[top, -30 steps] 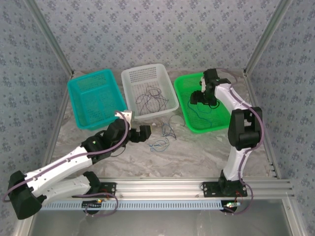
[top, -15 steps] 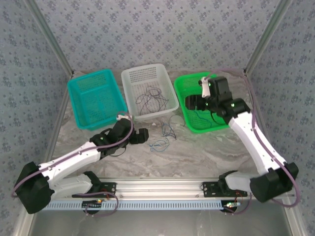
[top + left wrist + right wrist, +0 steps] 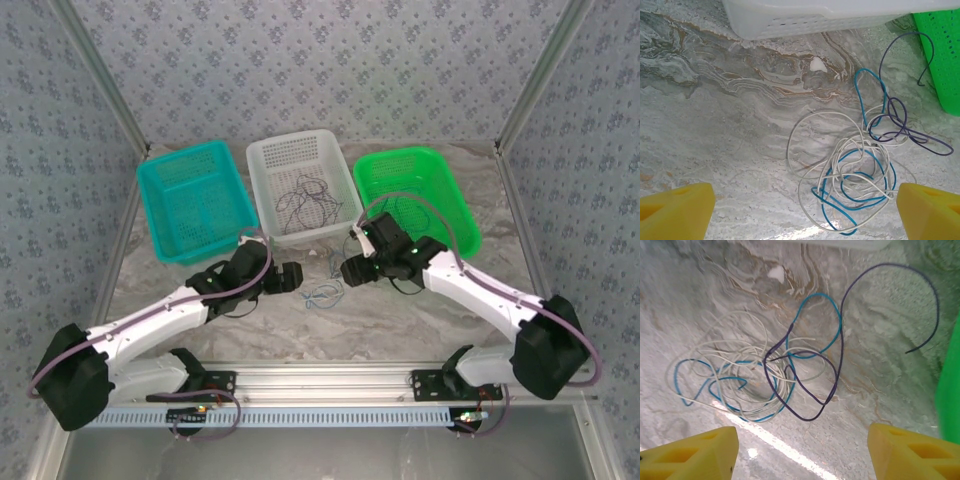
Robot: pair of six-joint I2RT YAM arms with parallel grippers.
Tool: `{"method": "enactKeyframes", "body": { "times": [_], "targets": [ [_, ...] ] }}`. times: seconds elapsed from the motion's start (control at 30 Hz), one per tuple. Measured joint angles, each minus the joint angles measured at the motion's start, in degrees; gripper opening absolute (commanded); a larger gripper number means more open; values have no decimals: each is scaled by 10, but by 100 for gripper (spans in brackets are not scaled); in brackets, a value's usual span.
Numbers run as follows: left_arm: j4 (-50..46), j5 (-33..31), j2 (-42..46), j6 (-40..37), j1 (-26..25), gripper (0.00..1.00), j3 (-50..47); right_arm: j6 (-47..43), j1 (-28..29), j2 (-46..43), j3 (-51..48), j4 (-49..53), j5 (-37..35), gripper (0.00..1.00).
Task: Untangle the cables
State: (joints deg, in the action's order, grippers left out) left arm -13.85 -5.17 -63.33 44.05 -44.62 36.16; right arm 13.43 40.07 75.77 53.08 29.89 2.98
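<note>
Lying in a loose tangle on the marbled counter (image 3: 400, 320), the cables (image 3: 327, 290) are sitting just in front of the white basket (image 3: 290, 140), between the two arms. In the left wrist view, a pale cream cable (image 3: 825, 114) is spreading out in wide loops, with the blue and purple strands crossing over it. In the right wrist view, a blue cable (image 3: 817, 294) is arching up out of the heap and a dark purple cable (image 3: 841, 345) is looping through it, its free end curving away toward the green basket (image 3: 465, 225).

The left jaws are hovering over the counter just left of the tangle, standing wide and gripping nothing. The right jaws are hanging just right of it, also spread well apart and empty, with the heap showing between the yellow fingertips (image 3: 690, 450).

More thin dark wires (image 3: 305, 205) are lying inside the white basket. A teal basket (image 3: 160, 200) is standing beside it on the left.
</note>
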Motion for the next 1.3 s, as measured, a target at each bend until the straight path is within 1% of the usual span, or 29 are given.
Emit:
{"method": "enactKeyframes", "body": {
  "times": [0.2,0.47,0.5,0.53,0.63,0.67,0.73,0.83,0.97,1.07,1.17,1.3],
  "targets": [
    [-1,0,2,2,0,94,0,-9,16,53,-4,-34,-17,65],
    [-5,-4,26,2,7,94,0,-30,23,118,-2,-54,-26,47],
    [-7,-4,29,2,8,94,0,-31,23,123,-1,-55,-28,43],
    [-9,-4,33,2,9,94,0,-35,23,130,1,-57,-28,38],
    [-12,-4,43,2,14,94,0,-42,23,146,7,-64,-31,16],
    [-13,-5,47,2,15,94,0,-42,23,146,8,-65,-33,10],
    [-16,-7,53,2,17,94,-1,-41,24,140,8,-66,-38,3],
    [-18,-9,65,2,19,94,-5,-38,25,107,8,-61,-47,2],
    [-18,-9,78,2,19,94,-16,-38,27,14,14,-39,-53,2],
    [-17,-8,77,1,19,94,-20,-39,28,-45,41,-11,-52,1],
    [-4,1,73,0,19,93,-20,-39,29,-82,76,17,-50,2],
    [14,18,62,-10,20,92,-20,-41,30,-108,111,45,-40,2]
  ]
}}
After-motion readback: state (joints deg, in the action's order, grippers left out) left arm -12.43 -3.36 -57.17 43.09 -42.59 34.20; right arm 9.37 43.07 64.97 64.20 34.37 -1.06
